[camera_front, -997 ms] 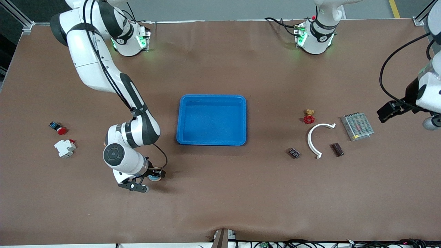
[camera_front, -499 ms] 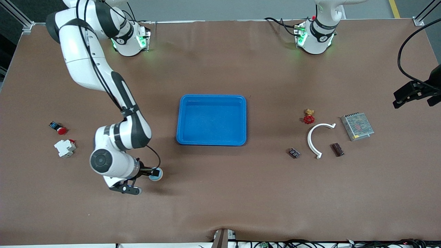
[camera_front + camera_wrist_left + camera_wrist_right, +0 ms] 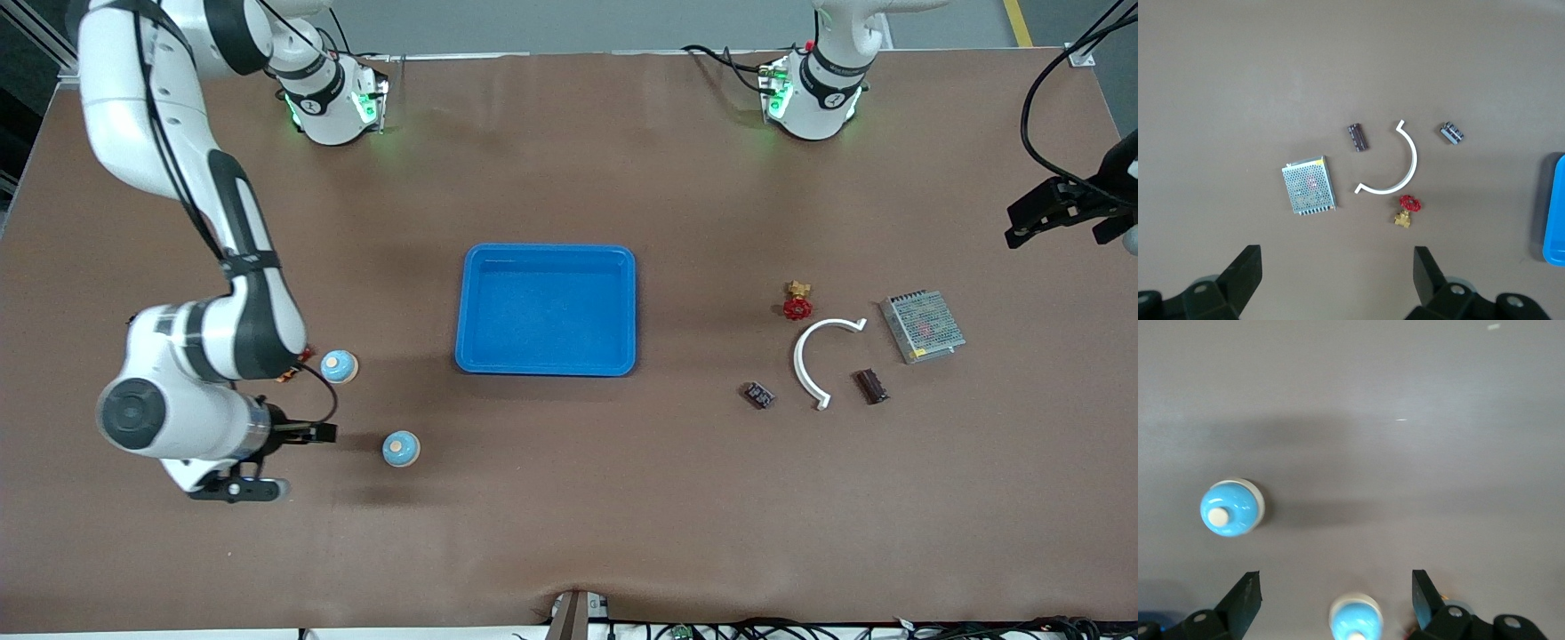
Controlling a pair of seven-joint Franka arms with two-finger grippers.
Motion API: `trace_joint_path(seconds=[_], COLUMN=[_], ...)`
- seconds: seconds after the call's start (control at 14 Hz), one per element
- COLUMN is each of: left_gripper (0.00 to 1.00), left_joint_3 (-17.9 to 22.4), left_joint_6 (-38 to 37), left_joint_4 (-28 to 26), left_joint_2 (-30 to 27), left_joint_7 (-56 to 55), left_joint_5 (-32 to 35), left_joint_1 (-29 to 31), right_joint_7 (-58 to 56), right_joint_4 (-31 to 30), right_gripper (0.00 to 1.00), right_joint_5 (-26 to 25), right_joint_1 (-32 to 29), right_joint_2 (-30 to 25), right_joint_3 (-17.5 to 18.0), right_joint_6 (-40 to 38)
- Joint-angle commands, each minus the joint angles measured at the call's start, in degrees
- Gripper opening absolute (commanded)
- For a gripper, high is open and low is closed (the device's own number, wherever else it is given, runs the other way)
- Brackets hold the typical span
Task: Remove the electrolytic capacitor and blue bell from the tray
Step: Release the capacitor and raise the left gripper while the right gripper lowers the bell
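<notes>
Two blue bells stand on the brown table toward the right arm's end. One bell is nearer the front camera than the other bell. My right gripper hangs open and empty above the table beside them, touching neither. A dark brown capacitor lies toward the left arm's end. My left gripper is open and empty, high over that end's edge, well away from the capacitor.
A blue tray sits mid-table. Near the capacitor lie a white arc, a red valve, a metal mesh box and a small grey-black part.
My right gripper opened, left the nearer bell on the table and drew back toward the right arm's end, uncovering the second bell. The left gripper moved away from the parts toward the table's edge.
</notes>
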Motion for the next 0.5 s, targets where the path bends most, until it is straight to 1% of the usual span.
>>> trace_joint_path(seconds=[0.0, 0.21, 0.43], left_gripper=[1.00, 1.00, 1.00], left_joint_3=[0.38, 0.38, 0.38], left_joint_6=[-1.22, -2.62, -2.62], left_joint_4=[-1.22, -1.31, -1.05], left_joint_2=[-3.24, -3.41, -3.33], left_joint_7=[1.17, 1.18, 1.18], left_joint_5=[-0.85, -0.94, -0.94], left_joint_1=[0.15, 0.06, 0.06], right_joint_7=[-0.60, -1.03, -2.35], right_joint_4=[-2.97, -6.58, -7.38], right_gripper=[1.00, 1.00, 1.00], right_joint_5=[-4.96, -5.15, -5.15], right_joint_1=[-2.10, -2.89, -3.94], right_joint_2=[-5.18, -10.11, -12.58], right_joint_3=[0.83, 0.83, 0.92], right_joint_6=[-1.91, -2.18, -3.58])
